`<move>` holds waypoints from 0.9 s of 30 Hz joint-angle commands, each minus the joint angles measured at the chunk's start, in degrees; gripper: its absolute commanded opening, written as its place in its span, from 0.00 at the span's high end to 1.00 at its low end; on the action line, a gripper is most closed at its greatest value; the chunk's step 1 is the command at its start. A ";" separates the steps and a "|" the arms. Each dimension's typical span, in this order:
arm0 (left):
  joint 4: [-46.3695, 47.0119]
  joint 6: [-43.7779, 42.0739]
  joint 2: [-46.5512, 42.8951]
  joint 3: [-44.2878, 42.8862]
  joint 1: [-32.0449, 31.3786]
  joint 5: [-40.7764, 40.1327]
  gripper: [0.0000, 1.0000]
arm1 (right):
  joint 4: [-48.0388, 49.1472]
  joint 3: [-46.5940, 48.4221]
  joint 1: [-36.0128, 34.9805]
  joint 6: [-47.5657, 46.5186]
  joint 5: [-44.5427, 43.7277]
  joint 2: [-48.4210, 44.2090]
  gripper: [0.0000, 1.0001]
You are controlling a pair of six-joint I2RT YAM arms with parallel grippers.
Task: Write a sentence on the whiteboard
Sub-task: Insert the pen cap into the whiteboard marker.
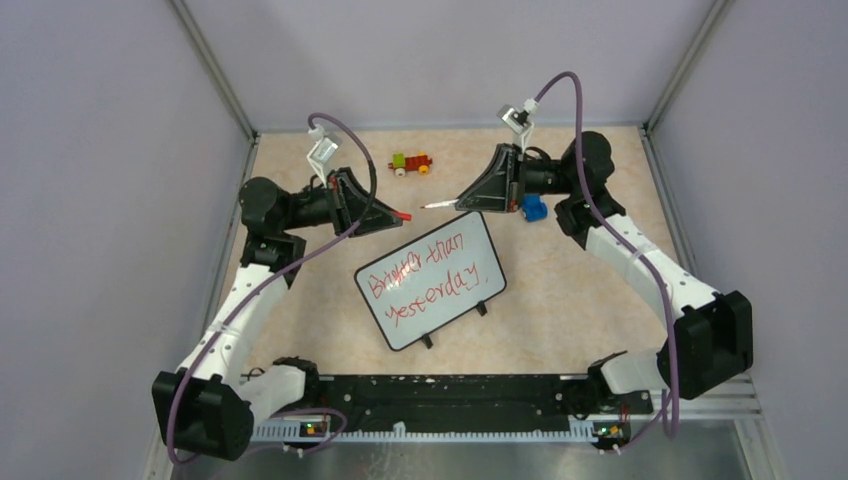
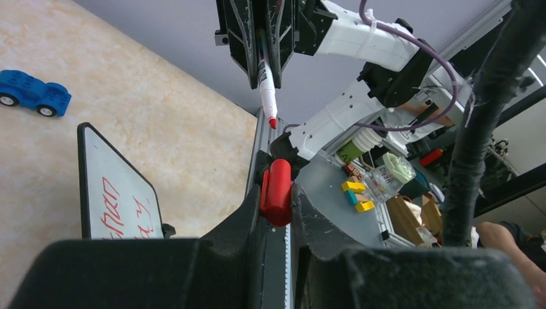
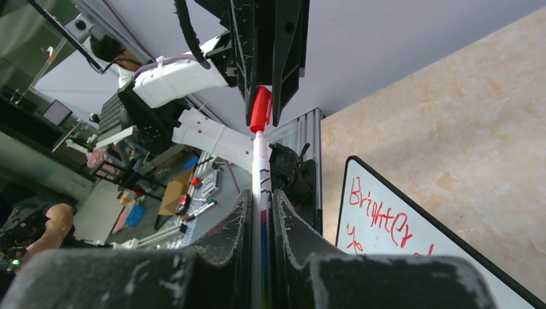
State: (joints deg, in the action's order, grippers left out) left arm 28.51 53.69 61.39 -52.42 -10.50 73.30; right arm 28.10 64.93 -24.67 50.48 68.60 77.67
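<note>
While the whiteboard [image 1: 440,312] rests on its clip feet at mid-table, the sentence [image 1: 425,272] runs across it in red, in two lines. Both grippers hang just beyond the board's far edge, facing each other. The left gripper [image 1: 388,213], past the far left corner, is pinched nearly closed on a red cap [image 1: 402,214]. The right gripper [image 1: 468,201], past the far right corner, is clamped on a marker [image 1: 438,205], its tip aimed at the cap and just short of it. A blue toy [image 1: 533,207] sits beyond the board's right corner.
</note>
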 commanded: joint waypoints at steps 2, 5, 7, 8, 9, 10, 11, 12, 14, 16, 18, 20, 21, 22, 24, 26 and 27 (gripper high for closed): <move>16.22 12.29 -0.60 2.73 0.11 -3.33 1.00 | 6.39 0.18 -0.82 3.51 -0.89 0.02 1.00; 19.68 15.31 -0.76 3.42 0.34 -4.70 1.00 | 6.30 0.30 -1.28 3.87 -1.60 0.24 1.00; 19.65 15.78 -0.83 3.47 0.61 -5.69 1.00 | 6.68 0.35 -1.64 4.28 -2.02 0.44 1.00; 18.81 15.38 -0.85 3.43 0.70 -6.03 1.00 | 6.70 0.46 -1.81 4.39 -2.25 0.48 1.00; 17.91 15.09 -0.83 3.51 0.81 -6.48 1.00 | 6.59 0.60 -1.94 4.39 -2.48 0.58 1.00; 17.52 15.05 -0.84 3.69 0.91 -6.93 1.00 | 6.40 0.71 -1.99 4.27 -2.70 0.59 1.00; 17.34 15.04 -0.83 3.87 0.92 -7.31 1.00 | 6.27 0.73 -2.17 4.23 -2.70 0.69 1.00; 17.03 14.97 -0.81 3.94 0.97 -7.56 1.00 | 6.20 0.77 -2.27 4.18 -2.90 0.72 1.00; 16.34 14.60 -0.68 3.90 1.01 -7.87 1.00 | 5.90 0.75 -2.40 4.08 -3.07 0.74 1.00; 16.16 14.58 -0.61 3.83 1.01 -7.91 1.00 | 4.72 1.11 -2.48 3.14 -3.20 0.73 1.00; 16.55 14.84 -0.61 3.84 0.97 -7.69 1.00 | 2.75 1.55 -2.56 1.80 -3.53 0.88 1.00; 16.58 14.87 -0.57 3.88 0.93 -7.52 1.00 | 2.75 1.74 -2.66 1.81 -3.60 1.03 1.00; 16.58 14.95 -0.64 3.97 0.92 -7.57 1.00 | 2.75 1.77 -2.73 1.80 -3.69 1.01 1.00; 16.60 15.07 -0.65 4.06 0.90 -7.58 1.00 | 2.95 1.78 -2.78 1.80 -3.73 1.12 1.00; 16.66 15.06 -0.67 4.13 0.92 -7.62 1.00 | 2.91 1.95 -2.91 1.76 -3.73 1.30 1.00; 16.31 14.80 -0.65 4.08 0.92 -7.70 1.00 | 2.76 2.15 -3.08 1.68 -3.59 1.38 1.00; 16.05 14.57 -0.65 4.04 0.92 -7.65 1.00 | 2.56 2.26 -3.18 1.66 -3.56 1.45 1.00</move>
State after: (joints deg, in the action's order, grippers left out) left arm 42.89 68.12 61.39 -48.73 -9.80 66.46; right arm 29.95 64.88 -26.94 53.10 65.54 79.05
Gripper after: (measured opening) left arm 0.212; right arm 0.095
